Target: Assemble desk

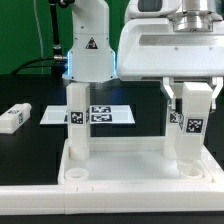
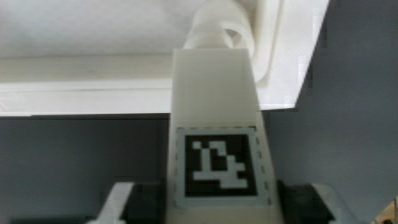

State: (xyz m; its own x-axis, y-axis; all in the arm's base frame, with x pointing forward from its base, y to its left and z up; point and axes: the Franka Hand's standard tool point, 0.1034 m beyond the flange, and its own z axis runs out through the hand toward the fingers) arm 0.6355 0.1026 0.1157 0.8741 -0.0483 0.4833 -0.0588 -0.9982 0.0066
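Exterior view: the desk top (image 1: 125, 168) lies rim up at the near edge of the table. The left leg (image 1: 77, 125) stands upright in its far left corner. The gripper (image 1: 192, 100) is clamped on the right leg (image 1: 192, 135), which is tilted above the right corner and not socketed. A loose leg (image 1: 12, 117) lies at the far left. The marker board (image 1: 95, 114) lies beyond the desk top.

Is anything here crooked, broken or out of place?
Nothing broken. A loose leg lies on its side on the table, apart from the desk top, where the free-standing leg stands upright and the tool-side leg, between the tool's fingers, hangs tilted.
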